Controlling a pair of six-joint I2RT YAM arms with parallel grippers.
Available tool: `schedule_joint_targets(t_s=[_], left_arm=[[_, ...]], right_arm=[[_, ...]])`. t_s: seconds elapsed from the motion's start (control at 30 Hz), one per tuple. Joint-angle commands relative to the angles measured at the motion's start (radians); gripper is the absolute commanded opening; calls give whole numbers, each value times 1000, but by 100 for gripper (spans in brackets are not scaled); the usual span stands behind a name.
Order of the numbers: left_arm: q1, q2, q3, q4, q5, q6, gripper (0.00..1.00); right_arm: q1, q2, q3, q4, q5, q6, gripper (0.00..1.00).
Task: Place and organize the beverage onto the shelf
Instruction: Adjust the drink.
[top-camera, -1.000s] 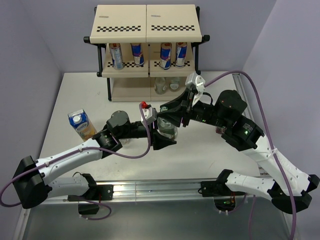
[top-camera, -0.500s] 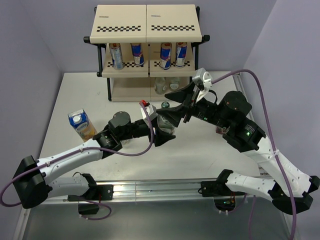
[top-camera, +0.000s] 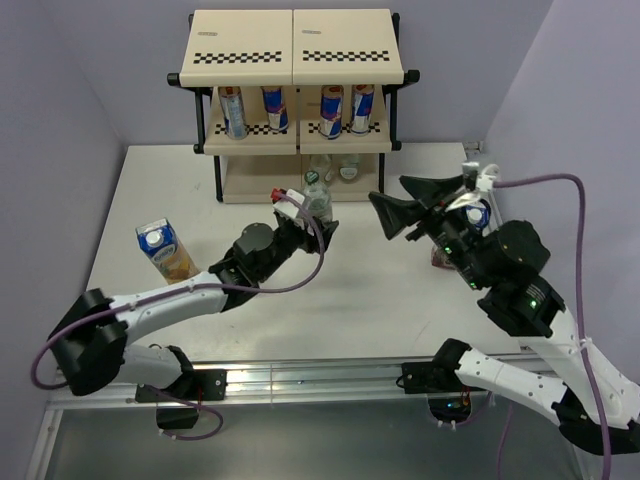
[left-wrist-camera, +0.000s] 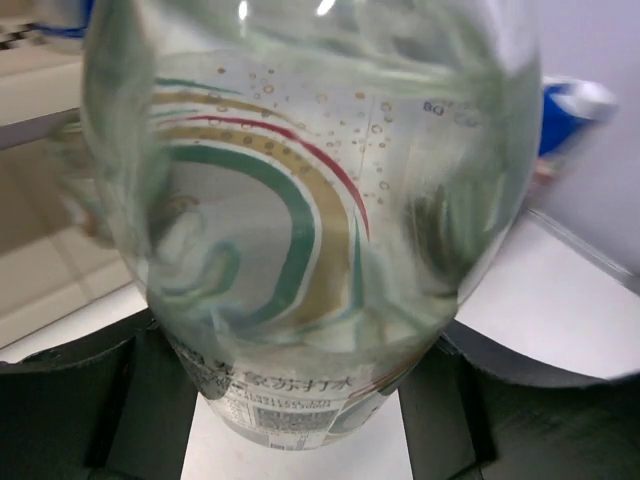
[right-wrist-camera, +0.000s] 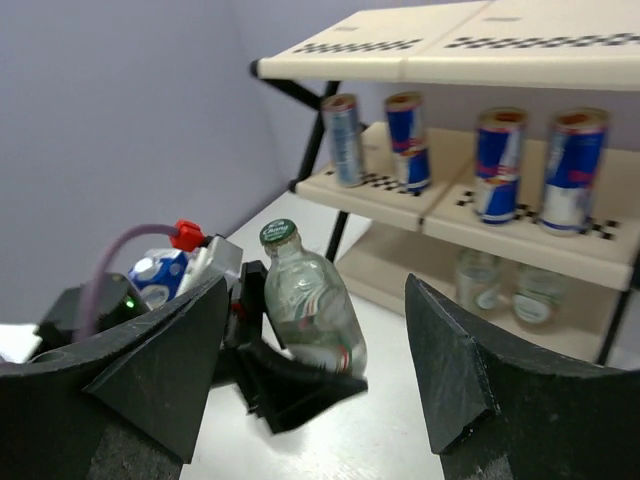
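My left gripper (top-camera: 318, 222) is shut on a small clear bottle (top-camera: 317, 202) with a green cap, held tilted just in front of the shelf (top-camera: 296, 60). In the left wrist view the bottle (left-wrist-camera: 320, 220) fills the frame between the dark fingers (left-wrist-camera: 100, 420). My right gripper (top-camera: 405, 200) stands open to the bottle's right, apart from it. Its wrist view shows the bottle (right-wrist-camera: 305, 310) in the left gripper (right-wrist-camera: 290, 385). Several silver-blue-red cans (right-wrist-camera: 498, 160) stand on the middle tier. Two clear bottles (right-wrist-camera: 478, 280) sit on the bottom tier.
A yellow carton with a blue top (top-camera: 165, 248) stands on the white table (top-camera: 360, 300) at the left. Another blue-topped carton (left-wrist-camera: 575, 105) sits at the right, mostly hidden behind the right arm in the top view. Grey walls close in both sides.
The right gripper opened, let go of the bottle and drew back to the right. The left arm carried the bottle toward the shelf's bottom tier.
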Motion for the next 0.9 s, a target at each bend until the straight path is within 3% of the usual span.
schedule_joint_targets(t_s=[0.0,0.23,0.43,0.67,0.87], left_arm=[[22,79,28,383,-237,70,0],[116,319,38,680,-326,89,0],[174,526,108,814,-409,57,0],[192,714,203,911,-504,54,0],[222,803,275,885,-520,15,0]], right_arm=[[3,-57,-33,43,143,-3,78],[2,-170,-131,69,179,7,78],[3,-233,-163,77,198,12,78],[2,-296,-209,101,199,26,78],[2,-314,-224,107,188,15,78]])
